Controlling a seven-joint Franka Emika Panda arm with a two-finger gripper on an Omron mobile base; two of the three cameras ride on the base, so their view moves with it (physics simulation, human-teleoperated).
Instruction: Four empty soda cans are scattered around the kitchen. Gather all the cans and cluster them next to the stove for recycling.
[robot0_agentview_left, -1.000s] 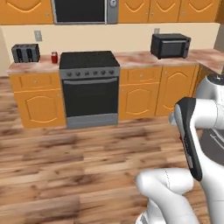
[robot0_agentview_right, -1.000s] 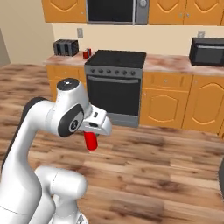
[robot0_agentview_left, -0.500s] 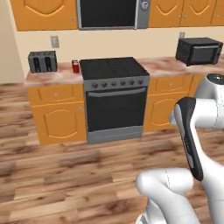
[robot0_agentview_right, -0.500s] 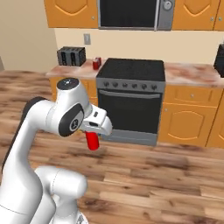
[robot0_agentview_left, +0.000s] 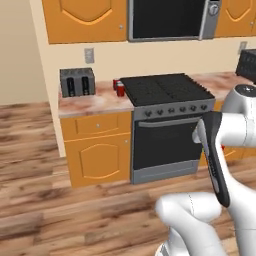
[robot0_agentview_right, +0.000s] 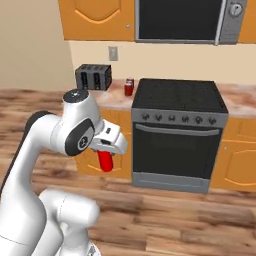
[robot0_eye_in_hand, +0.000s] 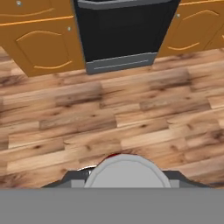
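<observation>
Closer to the stove (robot0_agentview_right: 175, 120) the base has been driven since a second ago, the whole scene having shifted.
A red soda can (robot0_agentview_right: 105, 160) is gripped in the closed gripper (robot0_agentview_right: 106, 151), held above the wood floor (robot0_eye_in_hand: 131, 113). Another red can (robot0_agentview_right: 129, 87) stands on the counter (robot0_agentview_left: 90, 103) just at the stove's 9 o'clock, with the toaster (robot0_agentview_left: 77, 82) further left.

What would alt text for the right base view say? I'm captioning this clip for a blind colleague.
The robot's hand holds a red soda can low over the wooden floor, facing a black stove. Another red can stands on the counter just left of the stove, with a grey toaster further left.
</observation>
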